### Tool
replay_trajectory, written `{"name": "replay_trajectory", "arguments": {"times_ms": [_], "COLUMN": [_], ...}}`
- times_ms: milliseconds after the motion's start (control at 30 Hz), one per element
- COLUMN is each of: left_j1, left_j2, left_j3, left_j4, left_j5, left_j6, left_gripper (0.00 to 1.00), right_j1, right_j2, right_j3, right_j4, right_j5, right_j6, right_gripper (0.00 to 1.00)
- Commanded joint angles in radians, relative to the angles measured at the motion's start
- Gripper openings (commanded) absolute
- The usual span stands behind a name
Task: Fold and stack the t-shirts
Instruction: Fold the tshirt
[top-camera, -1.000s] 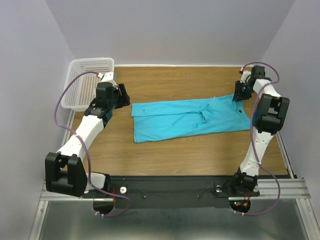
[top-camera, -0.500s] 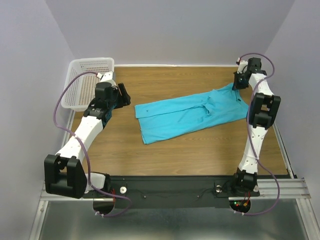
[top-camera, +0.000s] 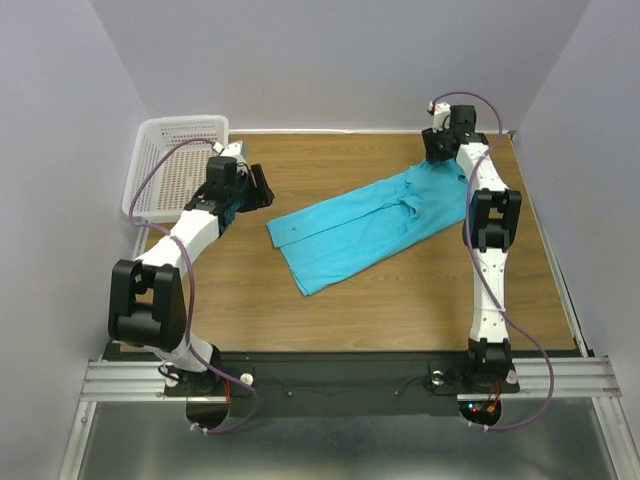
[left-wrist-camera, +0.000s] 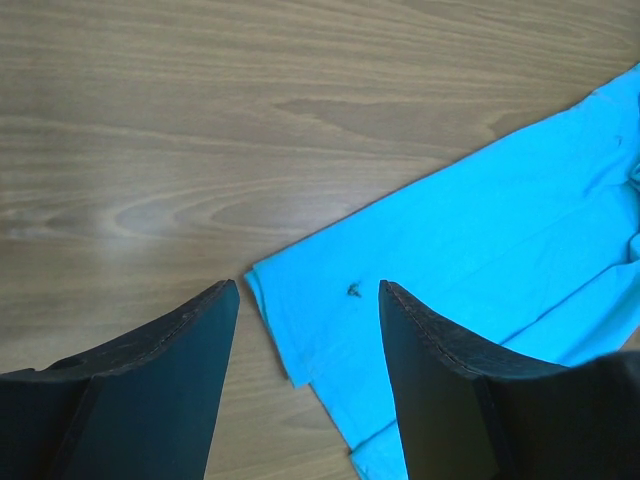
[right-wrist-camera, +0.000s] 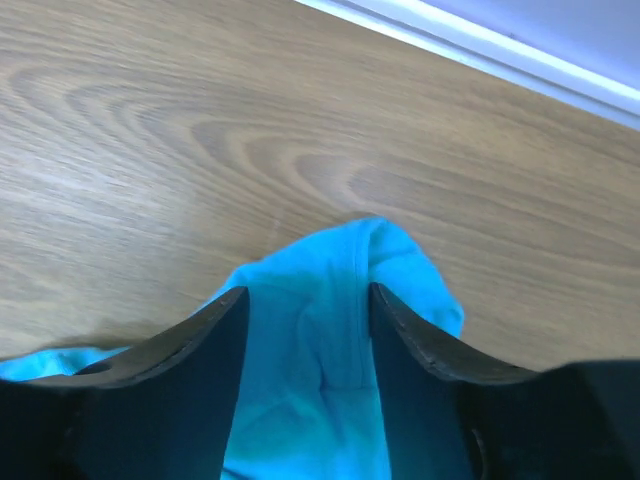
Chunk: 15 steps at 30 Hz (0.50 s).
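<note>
Right gripper (right-wrist-camera: 307, 290) half-open astride t-shirt (right-wrist-camera: 385, 250) edge, seemingly loose; left gripper (left-wrist-camera: 308, 285) wide.

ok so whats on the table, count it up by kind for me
turquoise t-shirt: 1
white mesh basket: 1
total: 2

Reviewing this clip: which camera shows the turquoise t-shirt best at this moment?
Top external. It shows the whole t-shirt lying slanted on the table. The left wrist view catches a large part of it, but not all; the right wrist view shows only a bunched end at the right gripper.
</note>
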Motion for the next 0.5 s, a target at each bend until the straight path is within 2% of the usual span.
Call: {"name": "replay_trajectory", "arguments": {"times_ms": [0,167,433,467], "left_j1": [-0.011,-0.06,-0.151,-0.166], "left_j2": [0.044,0.19,0.403,0.432], "left_j3": [0.1,0.257,0.481,0.513], "left_j4": [0.054,0.011,-0.086,-0.092], "left_j5": [0.041,0.042,0.09,0.105], "left_j6": [0.034,0.103,0.21,0.221], "left_gripper": [0.69,0.68,0.66,0.66], "right_j1": [-0.037,-0.053,-0.088,-0.094], "right_j2": [-0.155,-0.324,-0.696,-0.765], "right_j3": [-0.057,-0.198,-0.687,-0.792], "right_j4": [0.133,0.135,0.135,0.136], "right_j5": [0.087,0.026,-0.24,-0.288], "right_j6": [0.006,-0.003,0.057,0.068], "right_gripper": [0.59,0.71,0.75,0.75]}}
